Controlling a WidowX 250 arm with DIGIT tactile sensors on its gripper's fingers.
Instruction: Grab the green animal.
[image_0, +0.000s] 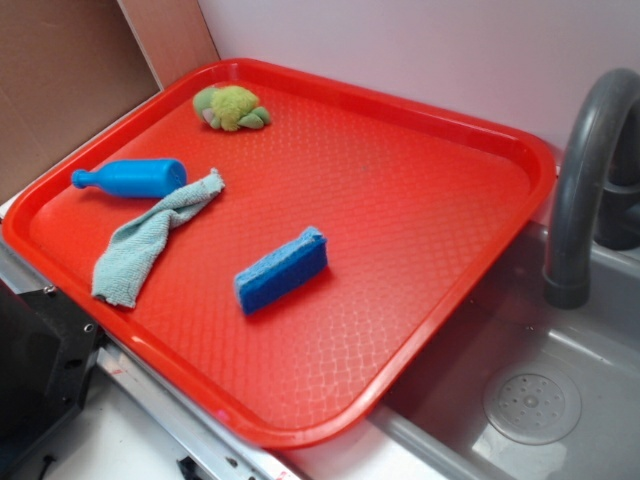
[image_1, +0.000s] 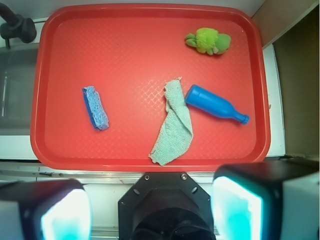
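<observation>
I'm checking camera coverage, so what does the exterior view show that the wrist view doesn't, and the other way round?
Only the exterior view shows the sink's round drain and the whole curve of the grey faucet, which the wrist view catches only at its corner.

Only the wrist view shows the robot's hand, its two fingers spread apart at the bottom edge, above nothing on the tray.

Both show the red tray holding the green animal, blue bottle, teal rag and blue sponge, all lying apart except that the rag touches the bottle.
</observation>
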